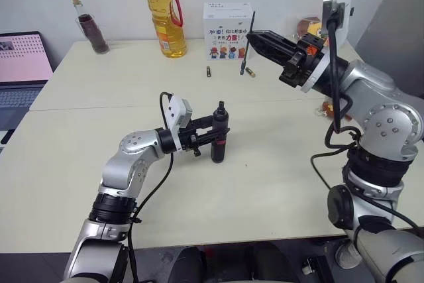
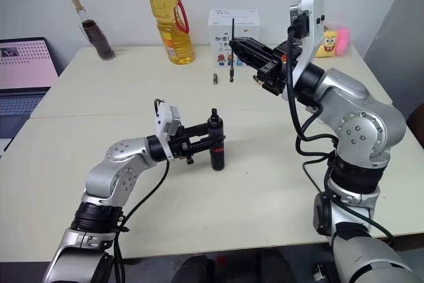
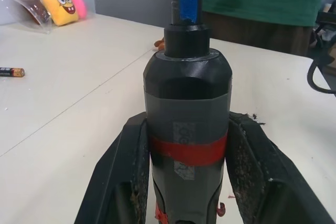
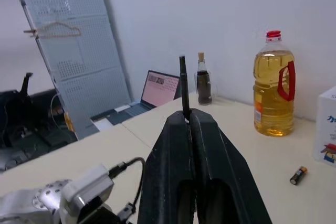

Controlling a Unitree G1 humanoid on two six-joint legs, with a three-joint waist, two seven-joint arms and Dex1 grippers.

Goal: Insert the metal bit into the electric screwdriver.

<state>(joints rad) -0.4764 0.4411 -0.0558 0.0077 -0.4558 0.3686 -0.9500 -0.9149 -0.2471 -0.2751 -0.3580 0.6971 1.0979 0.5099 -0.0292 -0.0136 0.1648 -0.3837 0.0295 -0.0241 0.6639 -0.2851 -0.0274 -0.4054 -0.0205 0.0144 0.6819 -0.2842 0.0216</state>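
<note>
Along the table's [image 1: 278, 183] far edge I see a dark corked bottle [image 1: 91, 26], an oil bottle [image 1: 165, 14] and a white box [image 1: 227, 22]; two batteries [image 1: 207, 71] lie just before the box; a laptop [image 1: 20, 74] sits off the left edge

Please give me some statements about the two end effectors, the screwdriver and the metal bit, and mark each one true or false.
1. The left end effector grips the black pen-shaped electric screwdriver with a red band, held upright above the pale table. True.
2. The thin grey metal bit lies on the table. False: the right end effector holds it above the table.
3. The bit is already inside the screwdriver. False: they are apart.
4. A yellow oil bottle with a red cap stands at the table's far side. True.
5. The right end effector is open. False: it is shut on the bit.
</note>
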